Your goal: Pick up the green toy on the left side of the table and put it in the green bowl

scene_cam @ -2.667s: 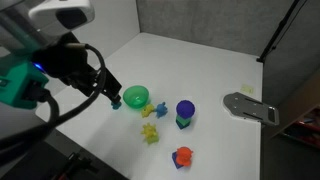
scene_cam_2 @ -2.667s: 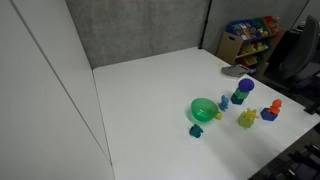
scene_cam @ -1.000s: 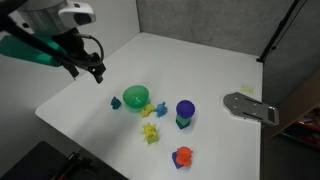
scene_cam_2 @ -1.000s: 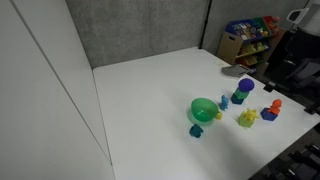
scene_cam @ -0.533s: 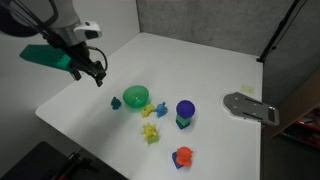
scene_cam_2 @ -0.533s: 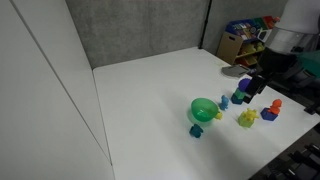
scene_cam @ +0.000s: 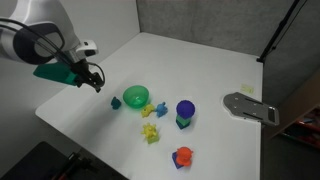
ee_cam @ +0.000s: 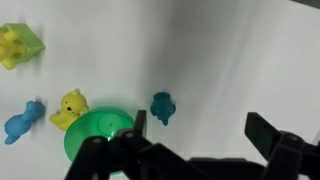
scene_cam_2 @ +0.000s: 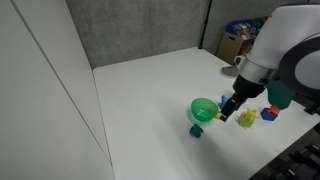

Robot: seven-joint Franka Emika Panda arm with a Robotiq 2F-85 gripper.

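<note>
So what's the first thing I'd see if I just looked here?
Probably the big white robot arm, its open hand hanging above the table. Just below it sits a bright green bowl with a tiny teal-green toy just beside it. Other colourful little toys cluster nearby, like a blue ball toy.

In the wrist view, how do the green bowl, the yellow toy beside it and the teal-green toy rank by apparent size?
1. green bowl, partly hidden by the tool.
2. yellow toy.
3. teal-green toy.
The yellow toy looks clearly bigger than the teal-green one.
</note>
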